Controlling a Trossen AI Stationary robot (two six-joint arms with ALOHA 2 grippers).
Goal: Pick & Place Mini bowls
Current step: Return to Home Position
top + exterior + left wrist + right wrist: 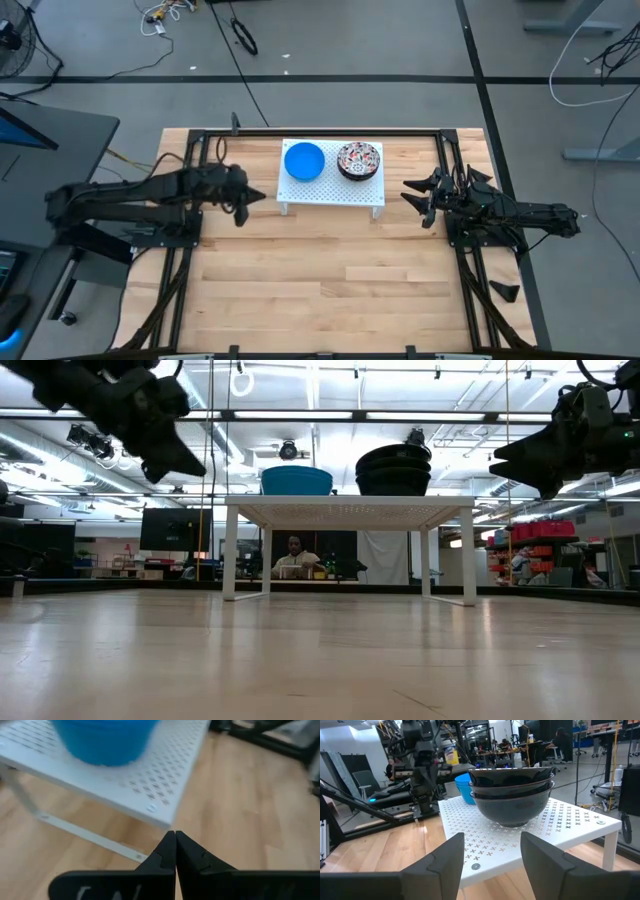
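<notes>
Watching from here, I see the blue bowls (304, 161) and patterned bowls (359, 160) stacked mouth-up, side by side on the rack (330, 192); left tool (260, 196) pinched together, right tool (410, 201) spread, flanking it above the counter (320, 280).

A robotics lab or workshop: a wooden table (330, 290) carries a left arm (140, 195) and a right arm (510, 212) on black frames; cables (243, 35) trail over the grey floor (400, 60); beyond lies an open hall with strip lights (330, 417) under a bare ceiling; a monitor (165, 528), red bins (545, 530) and cluttered benches stand there; a person (293, 553) sits at a desk.
</notes>
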